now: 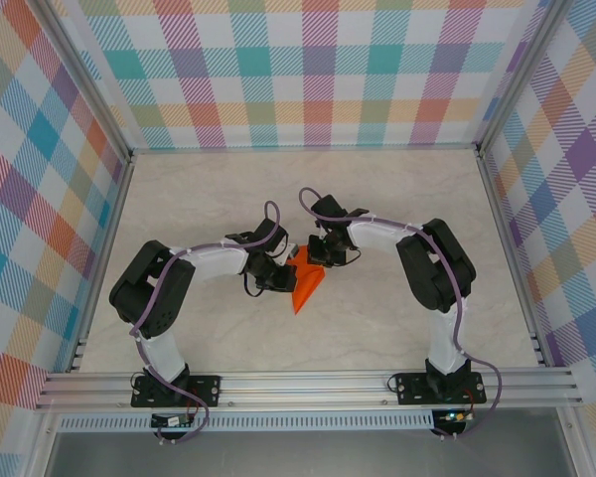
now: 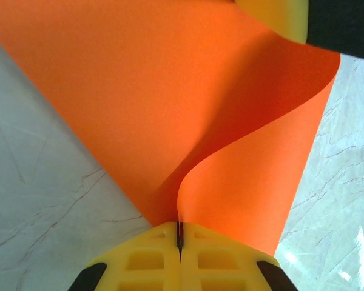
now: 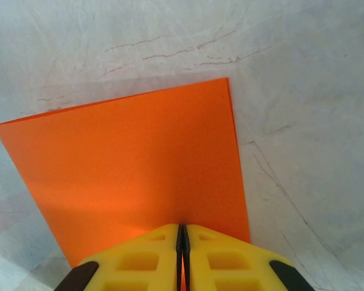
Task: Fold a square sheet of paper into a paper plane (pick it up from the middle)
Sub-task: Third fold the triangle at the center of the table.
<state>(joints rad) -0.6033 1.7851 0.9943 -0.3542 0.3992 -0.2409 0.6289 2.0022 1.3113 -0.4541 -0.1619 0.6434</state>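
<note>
Judging from the overhead view, the folding looks partly done: the paper plane (image 1: pixel 302 284) already reads as a narrow orange triangle with its point toward the arm bases, so the early folds seem to be in; yet in the left wrist view the paper plane (image 2: pixel 139 91) bows upward in a loose S-curve instead of lying pressed flat, so I take this fold as unfinished, with creasing and probably the wing folds left to do; how many layers are already creased I cannot tell. The left pincer (image 1: pixel 276 279) has its jaws together, clamped on the paper's near edge; from its own camera the left pincer (image 2: pixel 179 229) bites a thin edge, and the sheet rises straight ahead of the tips and spreads wide to both sides. The right pincer (image 1: pixel 317 259) is not yet clamped on the paper; in its own view the right pincer (image 3: pixel 182 230) has its yellow jaws slightly open at the near edge, and the paper plane (image 3: pixel 133 163) runs out flat ahead of the tips, more to one side than the other, over the pale marbled counter (image 3: pixel 303 73). Seen from above, the paper sits between the two pincers, touching both, its pointed end reaching past the left pincer toward the bases, with the counter (image 1: pixel 397 199) beneath; whether that point rests on the surface I cannot tell.
</note>
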